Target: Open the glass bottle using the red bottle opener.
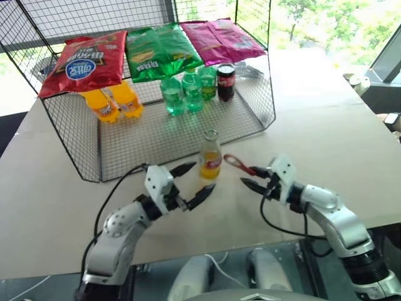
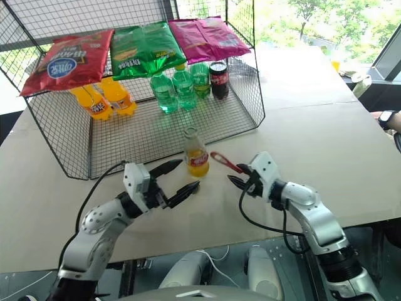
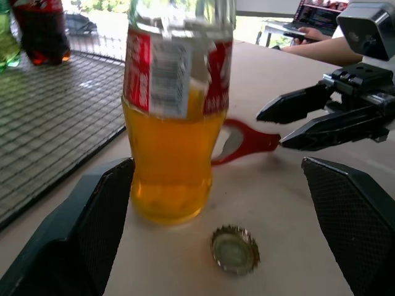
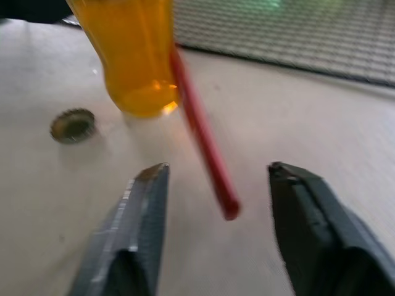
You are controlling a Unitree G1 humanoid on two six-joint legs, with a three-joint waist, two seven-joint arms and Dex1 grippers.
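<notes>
From the head camera you have the glass bottle (image 1: 210, 157) standing upright on the table (image 1: 326, 144) just in front of the wire basket (image 1: 250, 119), with the red bottle opener (image 1: 239, 164) lying close beside it on your right. Your left gripper (image 1: 193, 182) is spread wide with the bottle just beyond its fingertips, gripping nothing; your right gripper (image 1: 255, 178) is open too, right at the opener's handle end, and empty. In the left wrist view the cap (image 3: 234, 249) lies loose on the table in front of the bottle, so the opening looks done, and the danger now is a spill: one wide finger (image 3: 102, 209) sits almost against the glass, and any sideways sweep of that arm could tip an uncapped, roughly half-full bottle. In the right wrist view the opener runs from between your open fingers up to the bottle's base; it is blurred, so it may be touching the glass or just short of it. Nudge the handle forward and the opener could lever the bottle over.
</notes>
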